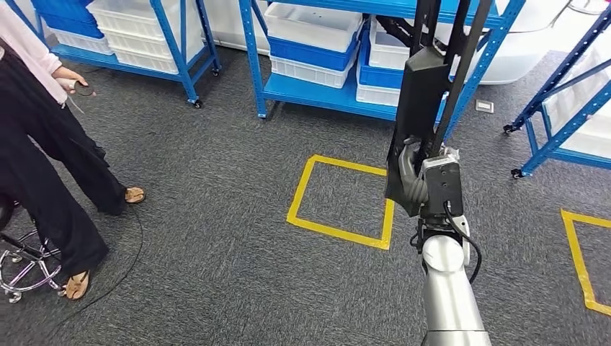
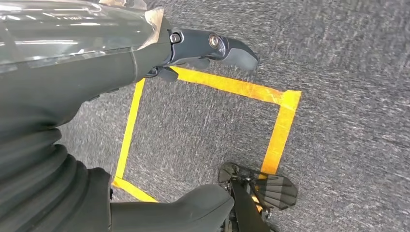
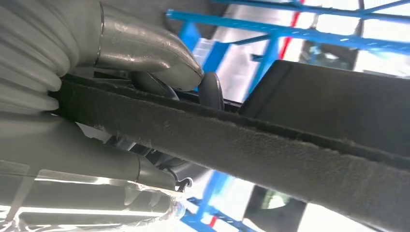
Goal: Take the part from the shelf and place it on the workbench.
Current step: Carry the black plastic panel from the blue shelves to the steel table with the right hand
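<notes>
The right hand (image 1: 421, 180) is raised in front of the robot and grasps the part (image 1: 425, 94) — a long black piece with a flat panel and thin struts that stands upright and reaches past the top of the head view. In the right wrist view the thumb (image 3: 145, 48) and the darker fingers (image 3: 210, 89) wrap a fuzzy black bar of the part (image 3: 270, 145), so the grip is firm.

The left hand (image 2: 145, 53) hangs low over the carpet and holds nothing, its fingers (image 2: 227, 48) stretched out and loose.

Below the held part, a square of yellow tape (image 1: 339, 202) is stuck to the grey carpet (image 1: 216, 216), and a second taped outline (image 1: 583, 259) lies at the right edge. Beyond it, on the far side, stand blue shelves (image 1: 317, 94) loaded with white and blue bins (image 1: 313, 36); another blue shelf (image 1: 144, 58) stands far left, and a wheeled blue frame (image 1: 562, 115) far right. The part covers some of the middle shelf from the head camera.

At the left a person (image 1: 43, 144) in dark trousers and sandals stands well apart from the robot, holding a small dark object — beside them, near left, the chrome base of a stool (image 1: 21, 267) and a thin black cable (image 1: 122, 267) on the carpet.
</notes>
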